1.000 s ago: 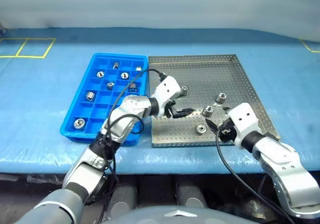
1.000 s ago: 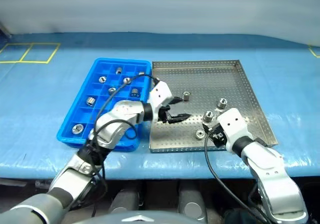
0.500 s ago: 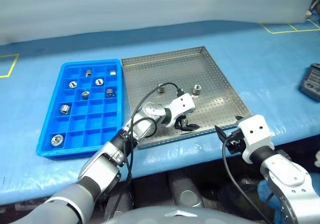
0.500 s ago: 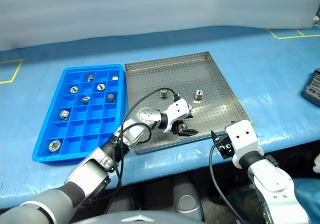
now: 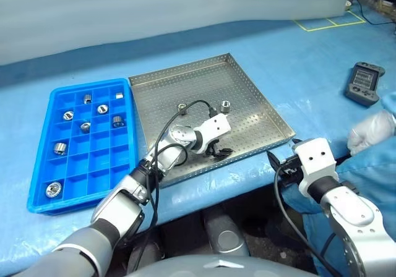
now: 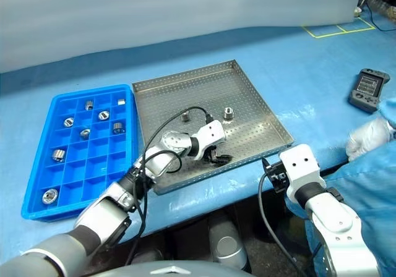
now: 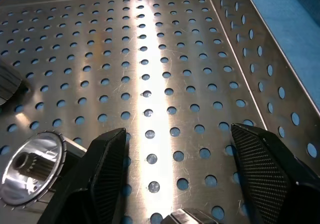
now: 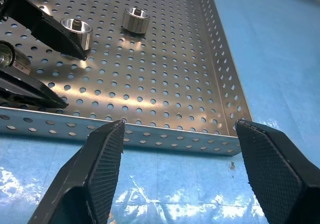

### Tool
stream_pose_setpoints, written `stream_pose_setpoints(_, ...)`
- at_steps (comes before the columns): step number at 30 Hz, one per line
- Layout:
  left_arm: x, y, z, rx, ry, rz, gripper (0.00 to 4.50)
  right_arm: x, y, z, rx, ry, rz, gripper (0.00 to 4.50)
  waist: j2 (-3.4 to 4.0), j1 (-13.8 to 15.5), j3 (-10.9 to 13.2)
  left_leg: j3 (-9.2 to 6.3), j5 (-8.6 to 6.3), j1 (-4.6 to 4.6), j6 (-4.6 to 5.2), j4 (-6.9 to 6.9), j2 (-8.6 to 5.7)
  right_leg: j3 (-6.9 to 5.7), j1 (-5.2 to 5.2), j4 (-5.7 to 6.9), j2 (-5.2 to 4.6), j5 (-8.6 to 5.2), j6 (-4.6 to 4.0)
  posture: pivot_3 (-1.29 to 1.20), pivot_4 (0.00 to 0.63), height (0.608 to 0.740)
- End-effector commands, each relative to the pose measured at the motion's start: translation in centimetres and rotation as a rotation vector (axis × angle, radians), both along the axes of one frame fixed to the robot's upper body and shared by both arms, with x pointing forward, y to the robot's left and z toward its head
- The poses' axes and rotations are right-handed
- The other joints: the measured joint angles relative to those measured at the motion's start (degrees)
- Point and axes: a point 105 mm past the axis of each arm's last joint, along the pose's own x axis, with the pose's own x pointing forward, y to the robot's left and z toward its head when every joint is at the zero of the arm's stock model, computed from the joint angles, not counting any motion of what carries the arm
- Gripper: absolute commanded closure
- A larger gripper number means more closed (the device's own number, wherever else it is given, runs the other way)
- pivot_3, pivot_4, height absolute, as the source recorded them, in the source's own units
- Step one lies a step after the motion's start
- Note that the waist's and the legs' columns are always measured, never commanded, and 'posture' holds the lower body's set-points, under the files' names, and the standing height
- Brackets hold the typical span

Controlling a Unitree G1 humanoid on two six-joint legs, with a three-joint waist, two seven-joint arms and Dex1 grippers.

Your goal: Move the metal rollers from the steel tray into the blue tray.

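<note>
**Left arm lowered into the steel tray; both end effectors open and empty**

Landmark: the steel tray (image 5: 210, 113) on the blue surface (image 5: 297, 73). Just beside its left rim lies the blue tray (image 5: 80, 144), already holding eight metal rollers (image 5: 60, 148) in separate compartments. Since a second ago the head camera has swung, so the whole scene sits differently in view; a handheld device (image 5: 365, 84) and a person's gloved hand (image 5: 371, 132) now appear well right of the steel tray. Over the same interval the left end effector (image 5: 218, 153) has come down toward the tray's near edge. Its jaws stand apart with a roller lying ungripped between them. Judged from this, a further pick is being set up, not completed.

Two rollers stand farther back on the tray floor. The left wrist view adds what the head views hide: another roller (image 7: 30, 166) lying just outside one finger (image 7: 102, 169). The right end effector (image 8: 180, 176), open and empty, hovers just off the tray's near rim.
</note>
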Motion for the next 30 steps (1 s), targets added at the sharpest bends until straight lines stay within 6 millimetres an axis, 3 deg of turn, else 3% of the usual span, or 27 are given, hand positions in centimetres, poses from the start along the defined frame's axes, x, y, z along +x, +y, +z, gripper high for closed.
stream_pose_setpoints(1,-0.2,0.0,1.0,-0.018,-0.029,-0.007,0.86,0.2,0.3,0.8,-0.011,-0.04,0.026,0.77,0.0,0.5,0.0,-0.01,0.0,0.0,0.0,-0.02,0.0,0.0,0.01,-0.01,0.0,-0.01,0.02,-0.35,0.15,0.74)
stream_pose_setpoints(16,-0.5,0.4,-0.8,0.051,0.021,0.027,0.86,1.7,1.7,1.6,-0.002,-0.071,0.098,0.77,0.0,2.9,0.0,-0.02,0.0,0.02,0.01,-0.08,-0.03,0.03,-0.01,0.0,0.01,-0.04,0.05,-0.29,0.15,0.74)
stream_pose_setpoints(25,0.9,2.0,1.0,-0.014,0.004,0.112,0.86,2.0,2.1,1.4,0.007,-0.069,0.117,0.77,0.0,4.3,0.0,-0.01,0.0,0.05,0.01,-0.03,-0.02,0.04,0.01,0.05,0.02,-0.04,0.06,-0.26,0.15,0.74)
stream_pose_setpoints(30,1.0,2.5,0.7,0.005,0.001,0.126,0.86,2.3,2.5,1.4,0.011,-0.073,0.133,0.77,0.0,5.4,0.0,-0.02,0.0,0.02,0.01,-0.04,-0.03,0.03,-0.01,0.04,0.03,-0.04,0.06,-0.25,0.15,0.74)
